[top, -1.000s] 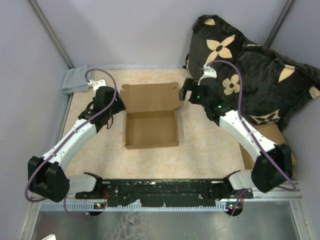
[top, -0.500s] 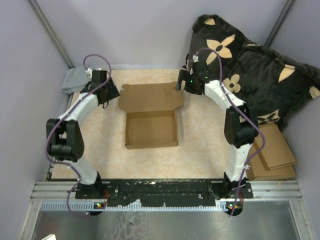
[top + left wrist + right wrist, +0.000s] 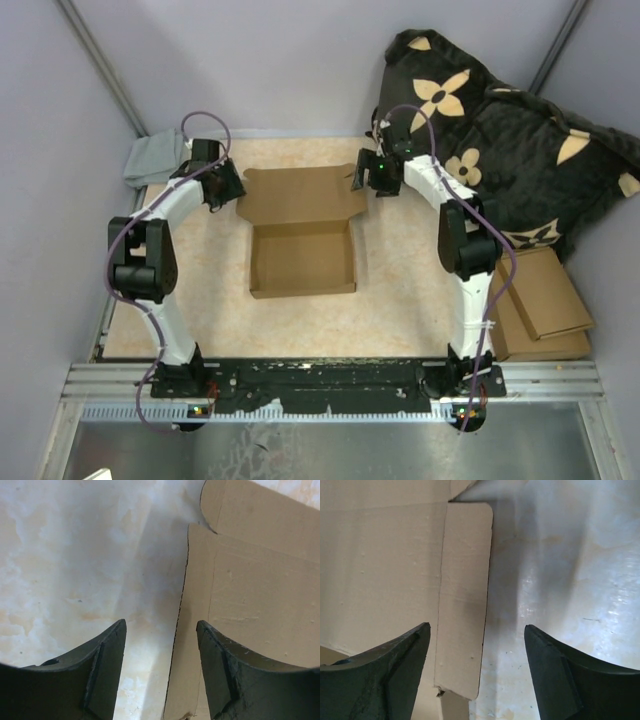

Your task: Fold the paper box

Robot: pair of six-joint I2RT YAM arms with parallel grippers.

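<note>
The paper box is plain brown cardboard, its tray walls standing and its lid open toward the far side. My left gripper is open beside the lid's left side flap; in the left wrist view the gripper straddles that flap's edge without touching it. My right gripper is open at the lid's right side flap; in the right wrist view the gripper has the flap between its fingers, untouched.
A grey cloth lies at the far left corner. A dark cushion with tan flowers fills the far right. A stack of flat brown cardboard pieces lies at the right edge. Grey walls enclose the beige tabletop.
Both arms have moved lower, bringing the open grippers to the lid's two side flaps. The box has not moved.
</note>
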